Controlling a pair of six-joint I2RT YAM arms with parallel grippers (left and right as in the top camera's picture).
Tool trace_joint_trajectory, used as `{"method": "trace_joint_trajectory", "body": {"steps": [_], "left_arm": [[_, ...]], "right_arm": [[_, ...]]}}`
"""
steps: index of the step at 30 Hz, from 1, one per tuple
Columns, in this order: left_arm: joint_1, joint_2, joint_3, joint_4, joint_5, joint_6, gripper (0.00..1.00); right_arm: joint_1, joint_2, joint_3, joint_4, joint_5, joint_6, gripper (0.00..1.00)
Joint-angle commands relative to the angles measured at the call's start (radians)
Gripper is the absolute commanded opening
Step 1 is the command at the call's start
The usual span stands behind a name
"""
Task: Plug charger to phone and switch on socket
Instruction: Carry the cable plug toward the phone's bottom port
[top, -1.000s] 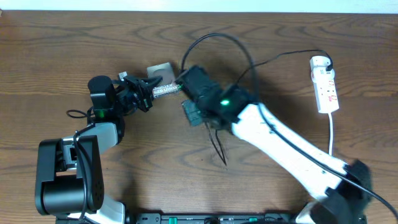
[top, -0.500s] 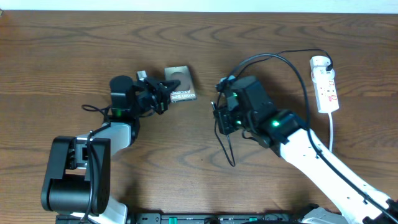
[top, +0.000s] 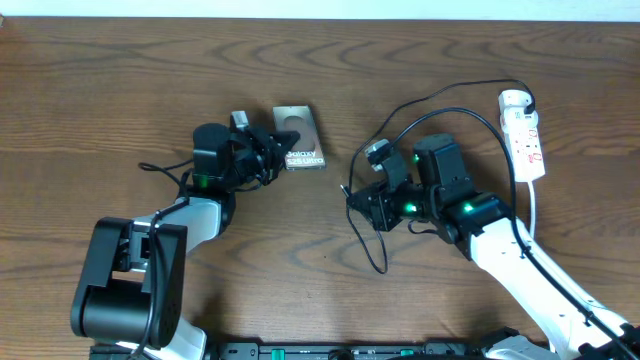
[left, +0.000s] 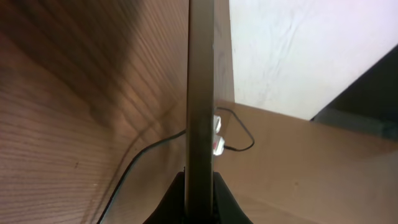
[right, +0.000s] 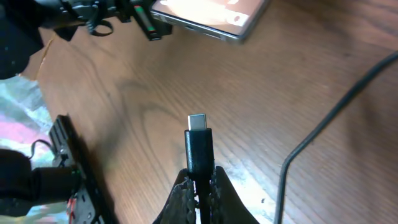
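Note:
The phone (top: 301, 150) has a brownish-gold face with white lettering. My left gripper (top: 266, 154) is shut on its left end and holds it well above the table. In the left wrist view the phone (left: 200, 93) stands edge-on between the jaws (left: 200, 202). My right gripper (top: 360, 199) is shut on the charger's black plug (right: 199, 146), whose tip points toward the phone (right: 211, 15) with a gap between them. The thin cable (top: 440, 100) loops back to the white socket (top: 524, 135) at the right, where the adapter (top: 514, 98) sits at its far end.
A slack loop of the charger cable (top: 372, 250) lies on the wooden table below my right gripper. The socket's white cord (top: 534, 215) runs toward the front beside my right arm. The socket also shows far off in the left wrist view (left: 217, 134).
My left gripper has carried the phone to the right. My right arm has drawn back to the right with the plug, so plug and phone have separated.

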Motion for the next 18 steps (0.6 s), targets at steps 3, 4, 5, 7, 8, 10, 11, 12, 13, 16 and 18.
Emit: {"method": "trace_joint_trajectory", "body": {"steps": [3, 4, 5, 7, 8, 10, 11, 12, 13, 16, 18], "left_arm": [[-0.041, -0.008, 0.027, 0.050, -0.010, 0.054, 0.07], [-0.048, -0.008, 0.036, 0.050, -0.011, 0.042, 0.07], [-0.053, -0.008, 0.042, 0.051, -0.021, 0.013, 0.07], [-0.060, -0.008, 0.050, 0.050, -0.037, -0.022, 0.07], [-0.064, -0.008, 0.054, 0.050, -0.048, -0.039, 0.07], [-0.072, -0.008, 0.059, 0.050, -0.064, -0.068, 0.07], [-0.081, -0.008, 0.059, 0.050, -0.087, -0.117, 0.07], [-0.089, -0.008, 0.059, 0.050, -0.109, -0.157, 0.07], [-0.092, -0.008, 0.059, 0.049, -0.118, -0.173, 0.07], [-0.094, -0.008, 0.061, 0.005, -0.141, -0.181, 0.07], [-0.096, -0.008, 0.062, -0.025, -0.149, -0.181, 0.07]], "right_arm": [[0.034, -0.011, -0.006, -0.002, -0.003, 0.098, 0.01], [0.038, -0.011, -0.006, -0.002, -0.003, 0.117, 0.01], [0.040, -0.011, -0.006, -0.002, -0.003, 0.139, 0.01], [0.040, -0.011, -0.006, -0.002, 0.000, 0.170, 0.01], [0.040, -0.011, -0.006, -0.002, 0.013, 0.200, 0.01], [0.040, -0.011, -0.006, -0.001, 0.028, 0.237, 0.01], [0.045, -0.011, -0.006, -0.001, 0.052, 0.266, 0.01], [0.055, -0.011, -0.006, -0.001, 0.088, 0.292, 0.01], [0.060, -0.011, -0.005, 0.000, 0.105, 0.307, 0.01], [0.072, -0.011, 0.000, 0.000, 0.128, 0.334, 0.01], [0.075, -0.011, 0.014, -0.005, 0.133, 0.340, 0.01]]}}
